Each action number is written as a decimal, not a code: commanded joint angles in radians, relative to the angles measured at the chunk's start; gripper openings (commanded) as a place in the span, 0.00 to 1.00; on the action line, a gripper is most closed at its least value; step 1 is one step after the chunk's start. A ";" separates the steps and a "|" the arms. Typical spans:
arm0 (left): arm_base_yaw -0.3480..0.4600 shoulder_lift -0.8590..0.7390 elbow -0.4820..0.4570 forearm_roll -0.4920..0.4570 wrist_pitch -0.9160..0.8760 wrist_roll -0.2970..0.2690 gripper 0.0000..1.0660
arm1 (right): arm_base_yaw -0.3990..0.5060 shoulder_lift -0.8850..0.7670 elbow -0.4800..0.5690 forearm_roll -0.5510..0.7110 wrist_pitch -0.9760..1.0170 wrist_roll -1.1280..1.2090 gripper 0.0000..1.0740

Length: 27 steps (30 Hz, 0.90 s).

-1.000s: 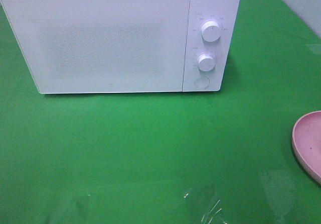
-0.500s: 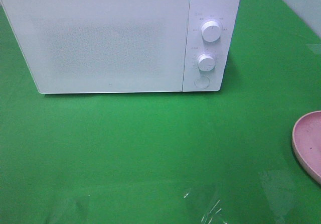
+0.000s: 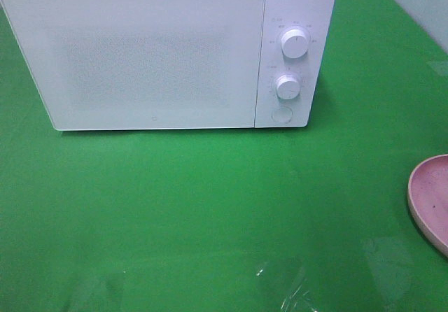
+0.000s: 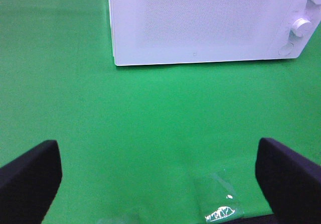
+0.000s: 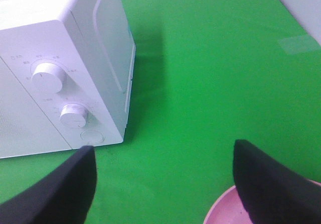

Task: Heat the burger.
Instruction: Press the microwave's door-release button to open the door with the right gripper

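Microwave (image 3: pixel 140 60) on green desk (image 3: pixel 210 200), door shut.
Left tool (image 4: pixel 159 179): fingers wide apart, nothing between them, over bare desk. Microwave panel, right of the door: two knobs (image 3: pixel 294 43) above a round button (image 3: pixel 281 114). Right tool (image 5: pixel 165 184): fingers apart, empty, near the rim of the pink plate (image 3: pixel 430 200). Burger: out of sight in every view; place, heading and long axis cannot be told.
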 commanded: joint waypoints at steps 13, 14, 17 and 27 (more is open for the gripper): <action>-0.002 -0.011 0.003 0.002 -0.019 -0.005 0.91 | -0.005 0.257 0.034 0.000 -0.491 -0.016 0.68; -0.002 -0.011 0.003 0.002 -0.019 -0.005 0.91 | -0.005 0.257 0.034 0.000 -0.491 -0.016 0.68; -0.002 -0.011 0.003 0.002 -0.019 -0.005 0.91 | -0.005 0.291 0.099 0.011 -0.639 -0.016 0.68; -0.002 -0.011 0.003 0.002 -0.019 -0.005 0.91 | 0.099 0.359 0.206 0.289 -0.925 -0.294 0.68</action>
